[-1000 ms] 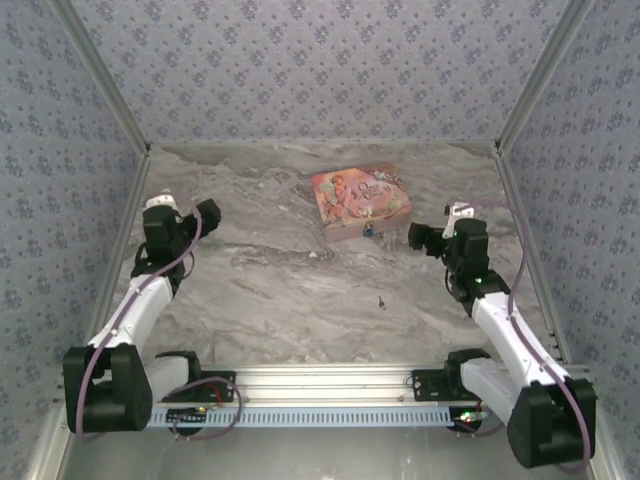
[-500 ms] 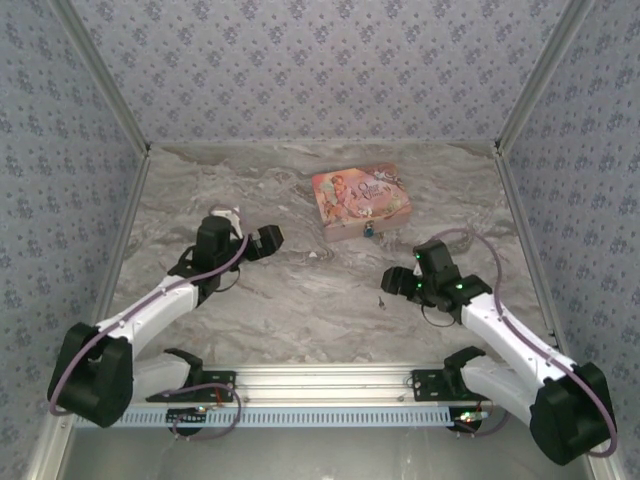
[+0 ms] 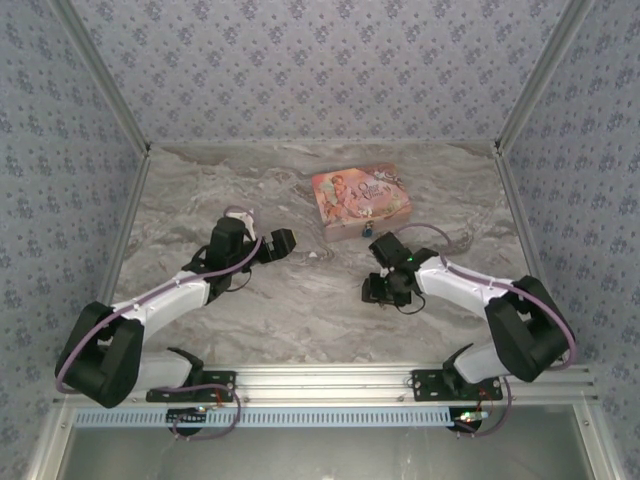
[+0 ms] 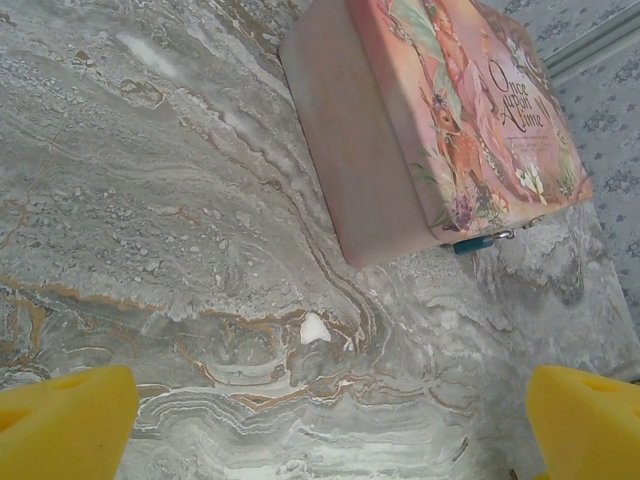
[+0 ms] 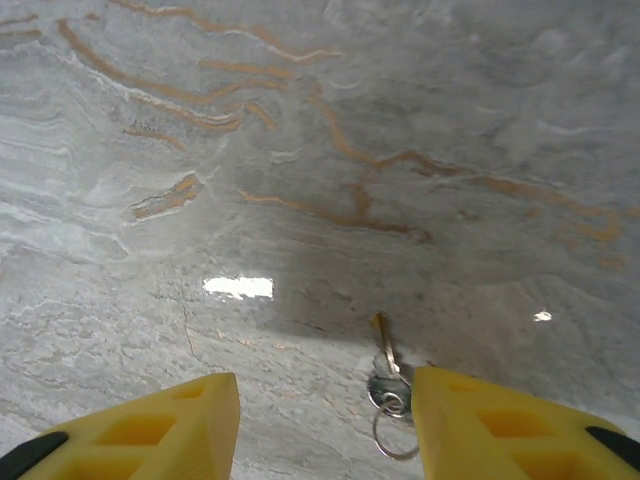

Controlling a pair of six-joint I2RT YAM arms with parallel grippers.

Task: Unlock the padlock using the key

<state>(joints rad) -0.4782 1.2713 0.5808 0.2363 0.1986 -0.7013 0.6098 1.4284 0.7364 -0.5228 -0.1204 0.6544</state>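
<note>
Adjoining pink box (image 4: pixel 440 110); padlock (image 4: pixel 475 243) (teal)

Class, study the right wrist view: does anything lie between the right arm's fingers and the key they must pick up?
Nothing visible does. The key lies flat on the bare marble table, in the gap between the right fingers and closer to the one on that view's right side. No other object sits between them.

On my left wrist camera the pink box (image 4: pixel 420 130) lies on the marble table (image 4: pixel 150 200), its illustrated lid reading "Once Upon A Time". The teal padlock (image 4: pixel 472 244) peeks out against the box's lower edge, and a small white speck (image 4: pixel 314 328) sits on the marble nearby. My left gripper (image 4: pixel 322 425) has its yellow fingertips (image 4: pixel 62 420) spread wide, one in each bottom corner.
</note>
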